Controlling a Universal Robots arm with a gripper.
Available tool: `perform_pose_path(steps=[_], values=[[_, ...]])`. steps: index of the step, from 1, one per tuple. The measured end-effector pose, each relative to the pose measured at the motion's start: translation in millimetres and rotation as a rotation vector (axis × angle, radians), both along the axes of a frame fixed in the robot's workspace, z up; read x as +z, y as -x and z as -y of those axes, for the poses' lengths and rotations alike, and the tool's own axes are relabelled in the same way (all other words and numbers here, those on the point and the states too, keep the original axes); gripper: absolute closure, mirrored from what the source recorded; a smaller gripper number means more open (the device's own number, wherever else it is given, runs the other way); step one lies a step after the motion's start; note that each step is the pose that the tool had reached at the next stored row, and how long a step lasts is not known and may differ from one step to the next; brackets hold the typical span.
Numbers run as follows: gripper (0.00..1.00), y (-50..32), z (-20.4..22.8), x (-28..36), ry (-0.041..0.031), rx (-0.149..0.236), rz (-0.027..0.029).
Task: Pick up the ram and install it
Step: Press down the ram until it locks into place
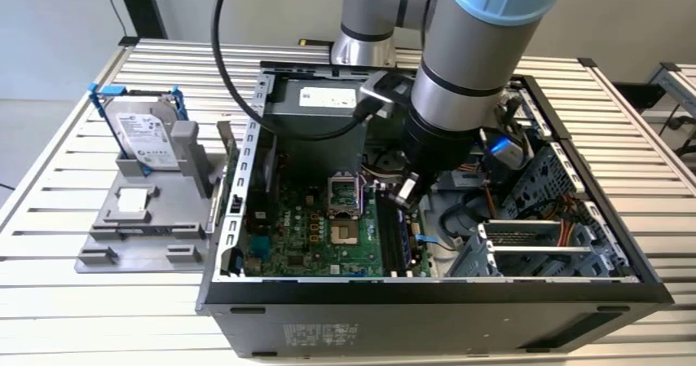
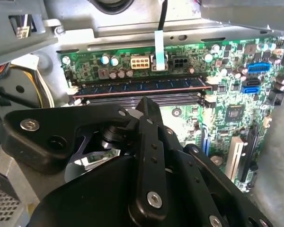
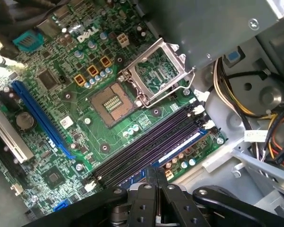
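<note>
The ram [image 2: 142, 86] is a long dark stick with a row of chips, standing in the outermost black memory slot of the green motherboard [image 1: 305, 235]; in the first wrist view the ram [image 3: 180, 147] runs beside the empty slots [image 3: 146, 142]. My gripper [image 1: 405, 195] reaches down inside the open computer case. Its black fingers are shut together, with the gripper [image 2: 144, 101] right above the middle of the stick. The same shut gripper [image 3: 155, 171] hangs over the slot row. Whether the tips touch the ram I cannot tell.
A silver hard drive with blue rails [image 1: 142, 130] stands on a grey holder [image 1: 142, 219] at the exterior view's left, outside the case. The open CPU socket [image 3: 113, 101] lies beside the slots. Cable bundles [image 1: 490, 154] and a drive cage [image 1: 533, 244] crowd the case's right.
</note>
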State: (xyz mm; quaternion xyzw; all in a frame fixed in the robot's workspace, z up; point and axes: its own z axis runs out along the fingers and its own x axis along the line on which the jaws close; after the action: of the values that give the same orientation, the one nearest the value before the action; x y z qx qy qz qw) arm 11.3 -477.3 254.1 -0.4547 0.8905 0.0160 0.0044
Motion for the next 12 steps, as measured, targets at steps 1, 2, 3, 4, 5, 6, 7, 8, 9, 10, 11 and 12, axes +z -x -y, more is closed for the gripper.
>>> perform_pose_path(steps=[1, 2, 3, 4, 5, 6, 7, 8, 9, 10, 11, 12], values=[[1.00, 0.0, 0.0, 0.0, -0.0011, 0.011, 0.0006], [1.00, 0.0, 0.0, 0.0, -0.0022, 0.022, 0.0013], [1.00, 0.0, 0.0, -0.1, -0.0032, 0.033, 0.0019], [1.00, 0.0, 0.0, -0.1, -0.0039, 0.044, 0.0027], [1.00, -0.1, 0.0, 0.0, -0.0043, 0.055, 0.0033], [1.00, 0.0, -0.1, -0.1, -0.0045, 0.067, 0.0037], [1.00, 0.0, -0.1, -0.1, -0.0048, 0.078, 0.0038], [1.00, 0.0, 0.0, 0.0, -0.0049, 0.090, 0.0037], [1.00, 0.0, 0.0, -0.1, -0.0051, 0.101, 0.0038], [1.00, -0.1, 0.0, -0.1, -0.0053, 0.114, 0.0038], [1.00, -0.2, 0.0, 0.0, -0.0053, 0.124, 0.0038], [1.00, -0.4, 0.0, 0.0, -0.0054, 0.134, 0.0038]])
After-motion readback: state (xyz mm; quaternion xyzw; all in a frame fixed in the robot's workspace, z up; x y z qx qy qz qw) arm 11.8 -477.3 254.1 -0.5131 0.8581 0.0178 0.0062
